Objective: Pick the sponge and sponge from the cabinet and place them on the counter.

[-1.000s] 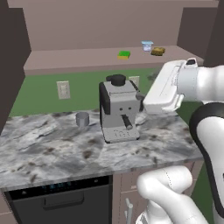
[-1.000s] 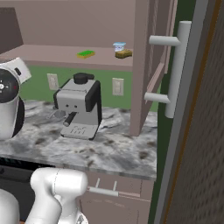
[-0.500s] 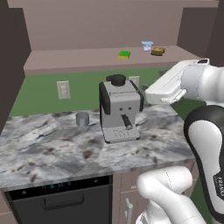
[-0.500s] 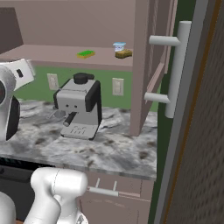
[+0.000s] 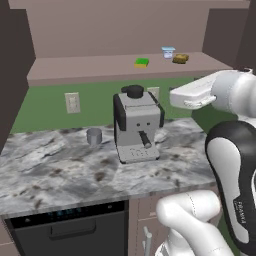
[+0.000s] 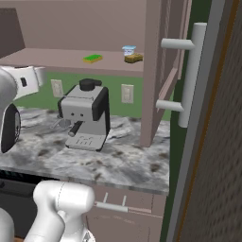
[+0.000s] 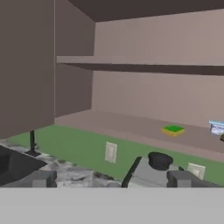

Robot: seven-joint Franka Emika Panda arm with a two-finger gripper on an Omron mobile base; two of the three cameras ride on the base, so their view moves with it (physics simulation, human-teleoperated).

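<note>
Over the last second the white arm's hand (image 5: 192,95) has been raised toward the open mauve-brown wall cabinet (image 5: 120,35), its empty claw spread wide, so the reach is judged barely begun. On the lowest shelf are counted one bright green-and-yellow sponge (image 5: 142,63), one tan-brown sponge (image 5: 180,58) and one blue-rimmed white cup (image 5: 168,52) between them; on the grey-and-white marble counter (image 5: 60,170), one grey coffee machine (image 5: 136,125).

Glossy white rounded arm segments (image 5: 235,95) with dark joint bands, small "FRANKA" lettering on one band.
</note>
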